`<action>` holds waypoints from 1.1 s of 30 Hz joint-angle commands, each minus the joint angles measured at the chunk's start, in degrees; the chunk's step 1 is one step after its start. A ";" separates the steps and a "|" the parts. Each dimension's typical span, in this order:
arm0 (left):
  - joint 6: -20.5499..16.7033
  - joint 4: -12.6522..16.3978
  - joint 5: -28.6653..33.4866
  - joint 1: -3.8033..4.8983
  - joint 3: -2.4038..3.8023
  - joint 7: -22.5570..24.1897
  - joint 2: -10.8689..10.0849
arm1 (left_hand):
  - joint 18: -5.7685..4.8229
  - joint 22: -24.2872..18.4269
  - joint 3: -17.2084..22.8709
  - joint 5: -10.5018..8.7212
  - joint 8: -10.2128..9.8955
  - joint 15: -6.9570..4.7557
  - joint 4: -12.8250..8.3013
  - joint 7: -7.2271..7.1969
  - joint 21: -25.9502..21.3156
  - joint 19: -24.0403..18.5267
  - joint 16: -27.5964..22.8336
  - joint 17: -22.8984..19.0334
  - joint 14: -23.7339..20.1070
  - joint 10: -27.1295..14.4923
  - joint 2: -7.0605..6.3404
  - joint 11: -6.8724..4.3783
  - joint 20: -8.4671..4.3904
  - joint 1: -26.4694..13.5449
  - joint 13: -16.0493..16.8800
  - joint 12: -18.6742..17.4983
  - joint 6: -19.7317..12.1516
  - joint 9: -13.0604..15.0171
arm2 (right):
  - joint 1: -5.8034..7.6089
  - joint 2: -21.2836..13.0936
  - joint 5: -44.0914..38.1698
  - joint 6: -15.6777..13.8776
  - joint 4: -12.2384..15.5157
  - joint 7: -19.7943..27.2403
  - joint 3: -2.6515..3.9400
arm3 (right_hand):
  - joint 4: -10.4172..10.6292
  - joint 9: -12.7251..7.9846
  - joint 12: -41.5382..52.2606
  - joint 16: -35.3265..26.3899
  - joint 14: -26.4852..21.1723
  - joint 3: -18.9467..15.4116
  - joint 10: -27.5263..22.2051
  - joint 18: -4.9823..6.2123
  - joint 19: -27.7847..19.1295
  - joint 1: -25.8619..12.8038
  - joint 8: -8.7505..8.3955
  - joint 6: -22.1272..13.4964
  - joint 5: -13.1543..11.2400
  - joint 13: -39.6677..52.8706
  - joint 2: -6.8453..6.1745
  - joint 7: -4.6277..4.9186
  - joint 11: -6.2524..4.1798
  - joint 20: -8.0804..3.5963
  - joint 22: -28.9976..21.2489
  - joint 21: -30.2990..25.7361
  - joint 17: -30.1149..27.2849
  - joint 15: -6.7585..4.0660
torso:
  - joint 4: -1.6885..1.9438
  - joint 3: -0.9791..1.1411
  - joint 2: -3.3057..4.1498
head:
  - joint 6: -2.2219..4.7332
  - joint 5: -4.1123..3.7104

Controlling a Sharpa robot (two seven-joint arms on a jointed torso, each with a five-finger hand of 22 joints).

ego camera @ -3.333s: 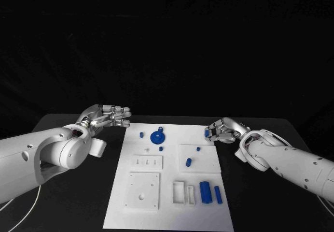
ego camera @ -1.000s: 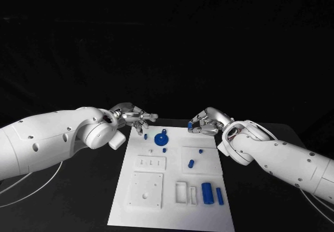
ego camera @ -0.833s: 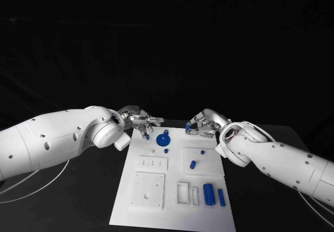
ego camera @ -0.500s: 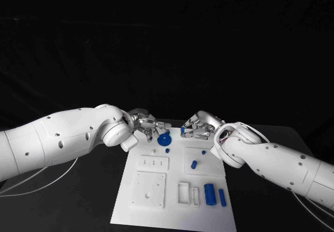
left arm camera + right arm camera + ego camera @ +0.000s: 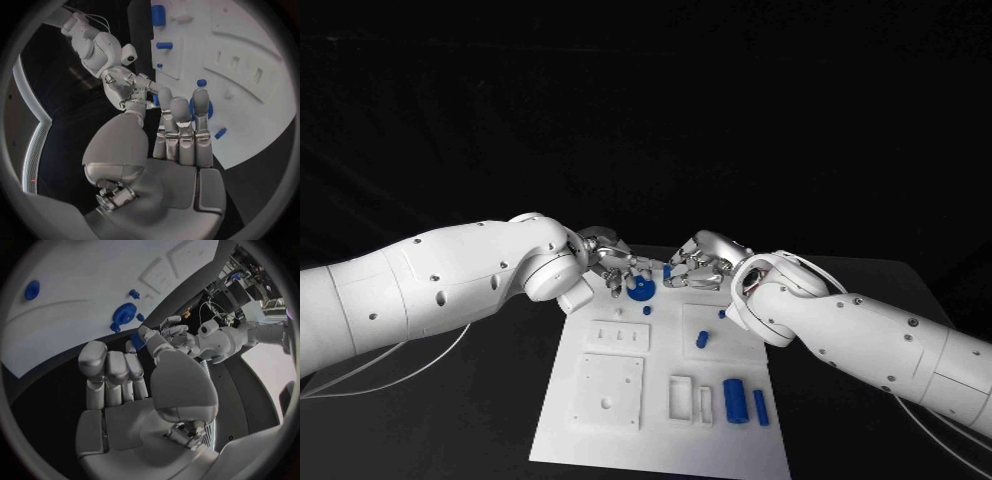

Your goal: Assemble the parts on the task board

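Right wrist view, right hand (image 5: 134, 382) pinching blue part (image 5: 137, 341) (head view hides it), left hand (image 5: 615, 262) unclear.

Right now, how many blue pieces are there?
8. Blue disc at the board's far end; small stud just nearer; short peg and slanted peg mid-board; thick cylinder and thin cylinder nearest the robot; held piece in the right hand; loose piece by the left hand. Others may be hidden.

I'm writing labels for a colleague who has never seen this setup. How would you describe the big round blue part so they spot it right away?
Start at the white task board in the middle of the black table, then go to its far end, where the two hands nearly meet. The round blue disc lies there, just below the left hand. It is wide, flat and circular, unlike the slim blue pegs and cylinders nearby.
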 commanded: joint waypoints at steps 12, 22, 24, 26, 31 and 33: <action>1.13 -0.44 -3.18 0.21 0.01 -1.86 1.36 | -0.69 13.78 0.03 -0.33 0.03 -0.19 0.57 -0.33 -11.39 4.19 0.71 -0.64 -0.28 2.66 -0.88 -0.43 -0.09 0.13 0.29 0.20 0.02 4.64 | 0.23 0.85 -1.08 1.57 1.06 -0.46 -0.28 | 0.63 0.10 -0.28 -0.33 0.18 0.09 -0.04 -0.26 2.43 0.11 0.37 0.35 0.05 -0.14 -0.69 0.06 -0.20 -0.40 6.25 -0.16 -0.12 -0.38 | 0.03 0.00 -0.01 | -0.06 -0.20; 0.93 -0.80 -3.66 0.21 0.01 -2.08 1.57 | -0.72 14.22 0.14 -0.35 0.04 -0.16 0.70 -0.31 -11.87 4.27 0.60 -0.66 -0.35 2.67 -0.67 -0.40 -0.07 0.06 0.23 0.08 0.03 4.46 | 0.25 0.92 -1.22 2.25 2.03 -0.48 -0.42 | 1.51 0.12 -0.36 -0.36 0.22 -0.50 -0.06 -0.28 2.47 0.22 0.37 0.28 -0.03 -0.21 -0.84 0.02 -0.22 -0.43 6.24 -0.28 -0.11 -0.41 | 0.00 -0.02 -0.02 | -0.06 -0.17; 1.09 -0.86 -3.74 0.21 0.01 -2.06 1.64 | -0.72 14.22 0.14 -0.35 0.04 -0.16 0.70 -0.31 -11.87 4.27 0.60 -0.66 -0.35 2.67 -0.67 -0.40 -0.07 0.06 0.23 0.08 0.03 4.46 | 0.25 0.96 -1.28 2.32 2.11 -0.49 -0.46 | 1.51 0.12 -0.36 -0.36 0.22 -0.50 -0.06 -0.28 2.47 0.22 0.37 0.28 -0.03 -0.21 -0.84 0.02 -0.22 -0.43 6.24 -0.28 -0.11 -0.41 | 0.01 -0.04 -0.02 | -0.05 -0.18; 1.41 -0.89 -3.78 0.21 0.00 -2.06 1.76 | -0.73 14.54 0.09 -0.33 0.04 -0.17 0.52 -0.31 -12.13 4.37 0.62 -0.63 -0.33 2.67 -0.60 -0.39 -0.07 0.15 0.26 0.11 0.02 4.40 | 0.25 1.03 -1.34 2.34 2.13 -0.51 -0.49 | 1.51 0.12 -0.36 -0.36 0.22 -0.50 -0.06 -0.28 2.47 0.22 0.37 0.28 -0.03 -0.21 -0.84 0.02 -0.22 -0.43 6.24 -0.28 -0.11 -0.41 | 0.01 -0.02 -0.02 | -0.05 -0.12; 2.35 -0.85 -3.82 0.21 -0.03 -2.15 2.11 | -0.79 15.31 -0.28 -0.29 0.04 -0.17 -0.38 -0.32 -12.87 4.62 0.69 -0.56 -0.36 2.68 -0.08 -0.38 -0.08 0.13 0.28 0.08 0.05 4.29 | 0.25 1.19 -1.44 2.33 2.07 -0.53 -0.51 | 1.66 0.11 -0.31 -0.38 0.20 -0.57 -0.05 -0.29 2.46 0.21 0.38 0.28 -0.05 -0.18 -0.92 0.02 -0.21 -0.42 6.24 -0.30 -0.12 -0.39 | 0.03 -0.07 0.01 | -0.07 -0.22; 2.86 -0.76 -3.85 0.21 -0.04 -2.22 2.26 | -0.80 15.48 -0.17 -0.23 0.06 -0.17 -0.52 -0.36 -12.94 4.66 0.72 -0.54 -0.37 2.67 0.05 -0.38 -0.08 0.31 0.33 0.19 0.11 4.30 | 0.26 1.28 -1.47 2.34 2.01 -0.55 -0.52 | 1.66 0.11 -0.31 -0.38 0.20 -0.57 -0.05 -0.29 2.46 0.21 0.38 0.28 -0.05 -0.18 -0.92 0.02 -0.21 -0.42 6.24 -0.30 -0.12 -0.39 | 0.02 -0.07 0.00 | -0.10 -0.23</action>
